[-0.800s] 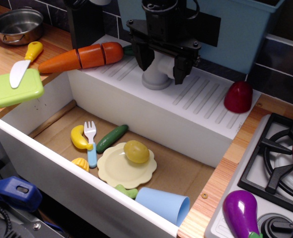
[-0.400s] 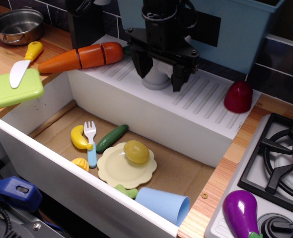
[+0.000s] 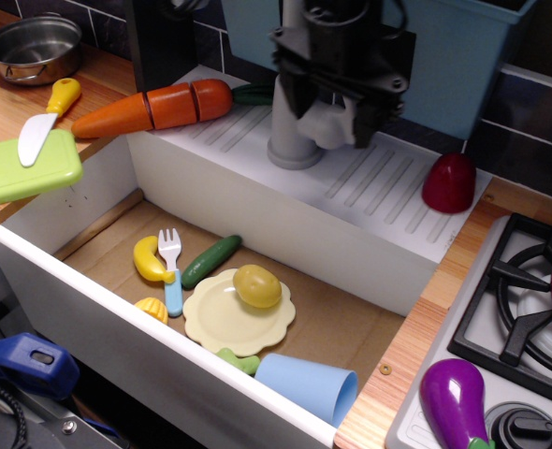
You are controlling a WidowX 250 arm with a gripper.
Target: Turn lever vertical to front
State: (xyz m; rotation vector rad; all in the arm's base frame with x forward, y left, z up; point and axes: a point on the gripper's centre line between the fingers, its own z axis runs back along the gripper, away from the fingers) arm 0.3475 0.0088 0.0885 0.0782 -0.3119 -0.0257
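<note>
One big white sink [image 3: 98, 309] filled my view, plate [image 3: 222, 327] and cup [image 3: 309, 385] inside. Behind it the black gripper [image 3: 330, 120] sat pinched on the lever [image 3: 327, 122], right beside the tap column [image 3: 291, 112].

Single high oblique view, near sink [image 3: 257, 224]

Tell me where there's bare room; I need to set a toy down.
Free: ribbed white drainboard between grey tap column and red dome; cardboard sink floor right of yellow plate. Crowded: sink's left, around fork and cucumber.
</note>
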